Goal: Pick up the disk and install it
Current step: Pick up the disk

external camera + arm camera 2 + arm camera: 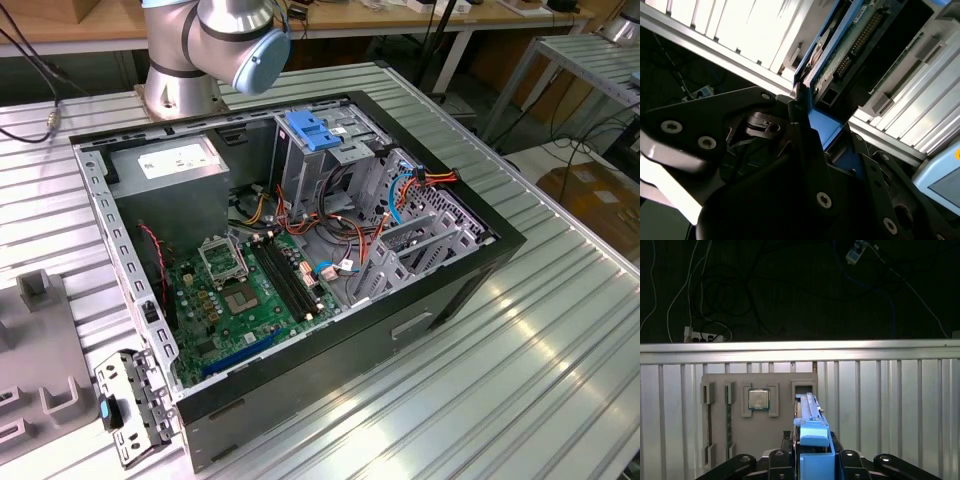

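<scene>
Disk (809,415) stands on its thin edge straight ahead of the gripper (814,456), with no gap between them. The black fingers (836,452) are closed against its two broad faces at the near end, pinching it. Its long axis runs directly away from the wrist, in line with the gripper's own reach, toward a grey fixture plate (782,425) lying on the slatted metal table (890,415). The far end points at an open pocket in that plate, just beside the pocket holding a processor chip (759,399) — whether that end sits in the pocket or hangs clear of it I cannot tell. In the second wrist view the disk (840,55) shows its blue side rail, green circuit board and a connector row. In the exterior view the open computer case (440,300), with a blue latch (312,130) atop its drive cage, sits apart from the fixture plate (40,350) — the plate lies toward the exterior view's left.
</scene>
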